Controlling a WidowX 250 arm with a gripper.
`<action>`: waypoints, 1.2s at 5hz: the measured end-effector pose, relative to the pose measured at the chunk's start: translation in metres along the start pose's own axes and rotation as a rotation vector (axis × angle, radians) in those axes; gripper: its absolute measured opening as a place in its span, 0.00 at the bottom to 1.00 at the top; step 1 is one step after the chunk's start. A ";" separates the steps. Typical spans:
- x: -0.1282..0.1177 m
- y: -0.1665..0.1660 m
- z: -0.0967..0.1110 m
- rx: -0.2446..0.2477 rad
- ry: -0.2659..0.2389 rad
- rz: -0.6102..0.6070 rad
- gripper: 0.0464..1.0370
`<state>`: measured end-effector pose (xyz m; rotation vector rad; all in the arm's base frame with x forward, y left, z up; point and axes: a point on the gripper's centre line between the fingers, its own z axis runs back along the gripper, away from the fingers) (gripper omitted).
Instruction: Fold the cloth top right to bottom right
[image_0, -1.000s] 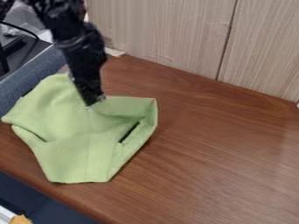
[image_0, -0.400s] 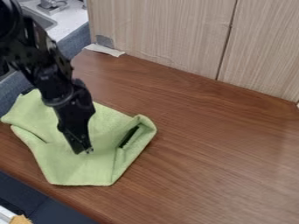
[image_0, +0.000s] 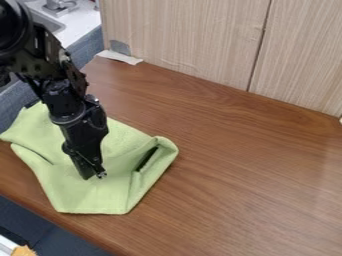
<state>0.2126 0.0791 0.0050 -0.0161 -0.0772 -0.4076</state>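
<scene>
Tool (image_0: 93, 176) over lwr mid of grn cloth (image_0: 87, 197), cloth both sides.

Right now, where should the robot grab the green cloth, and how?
I'd pick the cloth's curled edge at the picture's right: it looks raised, with a dark gap beside it. The gripper could probably come down from above and pinch that fold.

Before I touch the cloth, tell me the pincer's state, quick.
Pincer: pointing down at the cloth; whether it is open, closed or holding any of it cannot be told.
</scene>
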 end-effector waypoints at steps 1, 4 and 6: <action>-0.002 0.001 0.006 0.001 0.067 0.055 0.42; 0.019 -0.009 0.072 0.100 0.001 0.003 0.96; 0.030 -0.014 0.102 0.156 -0.050 -0.005 0.96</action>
